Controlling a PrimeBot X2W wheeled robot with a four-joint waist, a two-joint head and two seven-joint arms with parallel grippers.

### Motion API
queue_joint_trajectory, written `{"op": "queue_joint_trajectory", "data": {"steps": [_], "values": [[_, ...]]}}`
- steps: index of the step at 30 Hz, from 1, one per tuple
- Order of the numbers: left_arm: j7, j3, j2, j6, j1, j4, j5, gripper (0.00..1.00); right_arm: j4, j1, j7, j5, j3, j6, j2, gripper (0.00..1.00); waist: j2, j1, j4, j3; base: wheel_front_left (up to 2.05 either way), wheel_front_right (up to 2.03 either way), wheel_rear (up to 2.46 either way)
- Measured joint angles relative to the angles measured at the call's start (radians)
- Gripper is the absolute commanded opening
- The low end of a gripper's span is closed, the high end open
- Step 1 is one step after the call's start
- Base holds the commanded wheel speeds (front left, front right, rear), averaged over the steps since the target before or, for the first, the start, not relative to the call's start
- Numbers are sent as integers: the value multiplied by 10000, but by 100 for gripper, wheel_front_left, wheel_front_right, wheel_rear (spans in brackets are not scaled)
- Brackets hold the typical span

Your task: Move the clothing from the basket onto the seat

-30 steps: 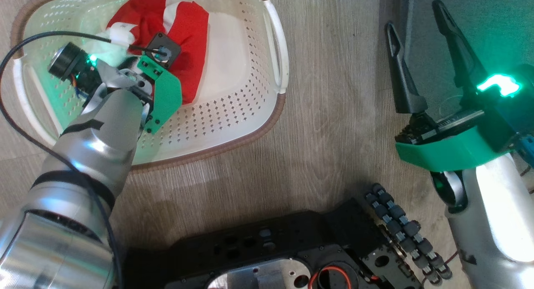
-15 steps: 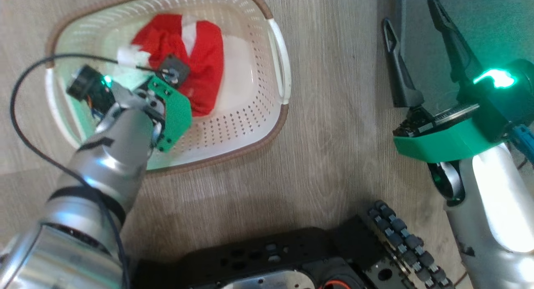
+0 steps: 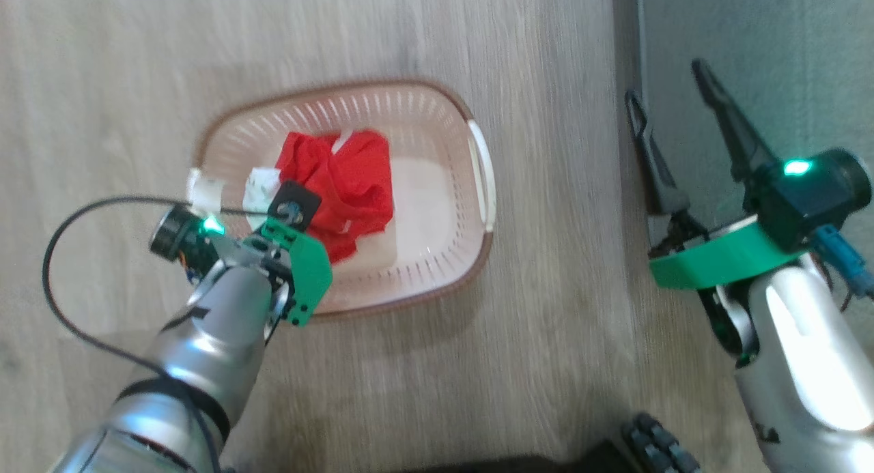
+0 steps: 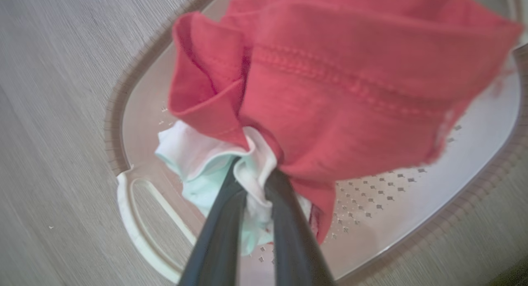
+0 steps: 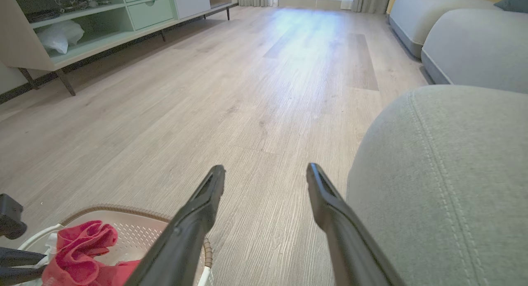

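Observation:
The red clothing with white trim hangs bunched from my left gripper, which is shut on its white edge. It is raised over the cream basket. From the head view, the clothing is above the basket on the wooden floor. My right gripper is open and empty, to the right of the basket, at the edge of the grey seat. In the right wrist view the open right gripper points along the floor, with the seat just right of it and the clothing at lower left.
A pale green cabinet on legs lines the far left wall. More grey upholstered pieces stand beyond the seat. Part of my dark wheeled base shows at the bottom edge. Open floor stretches ahead.
The head camera has pulled back, so the basket looks smaller and lower. My left gripper has closed on the clothing and drawn it up off the basket floor. The right gripper stays open.

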Motion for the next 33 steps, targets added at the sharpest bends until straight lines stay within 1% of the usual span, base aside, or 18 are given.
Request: {"op": "queue_joint_trajectory", "data": {"steps": [7, 10, 15, 17, 21, 25, 33], "values": [[-541, 132, -12, 19, 767, -525, -757, 0, 332, 463, 0, 105, 21, 0, -36, 100, 0, 0, 449, -1540, 0, 0, 0], [-610, 207, -13, 123, 1124, -826, -1007, 0, 462, 747, 0, 169, 8, 0, -29, 100, 0, 0, 640, -2152, 0, 0, 0], [-610, 468, 6, 347, 1774, -2144, -1145, 0, 648, 1204, 0, 178, -12, 0, 44, 100, 1, 0, 929, -3092, 0, 0, 0], [-612, 646, 42, 364, 2075, -2627, -1145, 0, 688, 1371, 0, 178, -29, 0, 82, 100, 1, 0, 1031, -3443, 0, 0, 0], [-610, 1018, 201, 514, 2809, -3563, -1129, 0, 771, 1718, 0, 244, -84, 0, 121, 100, 1, -1, 1201, -4086, 0, 0, 0], [-610, 1453, 370, 550, 3471, -4546, -932, 0, 846, 1992, 0, 249, -98, 0, 194, 100, 1, -1, 1326, -4659, 0, 0, 0], [-612, 2506, 368, 577, 4730, -6544, -698, 0, 880, 2673, 0, 255, -138, 0, 318, 100, 1, 0, 1541, -5544, 0, 0, 0]]}}
